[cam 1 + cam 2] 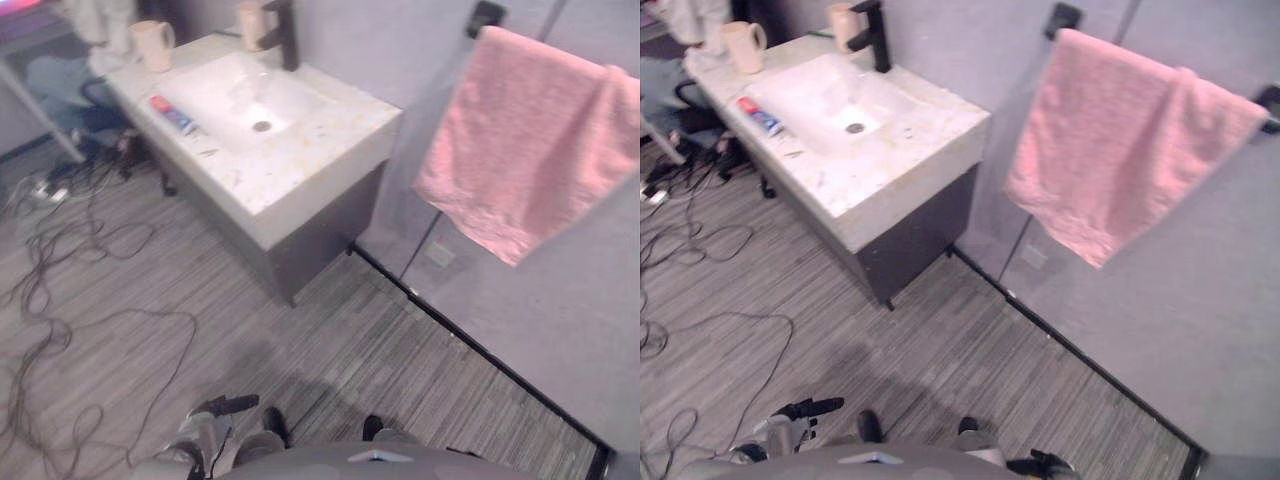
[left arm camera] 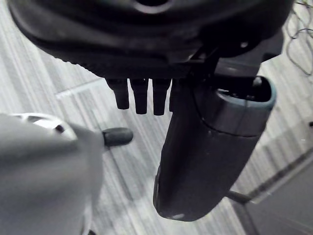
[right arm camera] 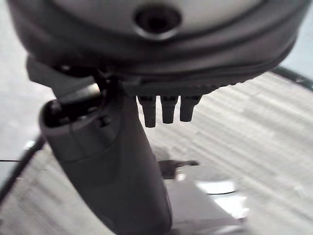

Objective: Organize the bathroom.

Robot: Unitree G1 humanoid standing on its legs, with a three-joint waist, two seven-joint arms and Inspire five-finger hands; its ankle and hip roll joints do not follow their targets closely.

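Sink basin, white, rounded-rectangular, was sunk into a pale speckled stone-look countertop; the basin held nothing but its round metal drain. Countertop sat on a dark grey cabinet w/ flat front, against the grey wall.

2 cups on the counter: one cream mug w/ handle at the far left corner, one cream cup behind the basin just beside the faucet. Can't tell what's inside either. 1 black faucet, tall, angular, at back edge of basin. 1 toothpaste tube, red/white/blue, lay flat on the counter by the basin's left rim.

1 pink towel, soft terry texture, hung draped over a wall rail w/ black mount, well apart from the sink, to its right; lower edge hung uneven, one corner lower.

Floor was grey striped plank-look. Several thin dark cords looped loose on the floor left of the cabinet.

Left hand was low at the robot's side, fingers straight and apart, thumb out, holding nothing; floor past it. Right hand same: fingers straight, relaxed, empty, over the floor. Both hands well apart from sink and towel.
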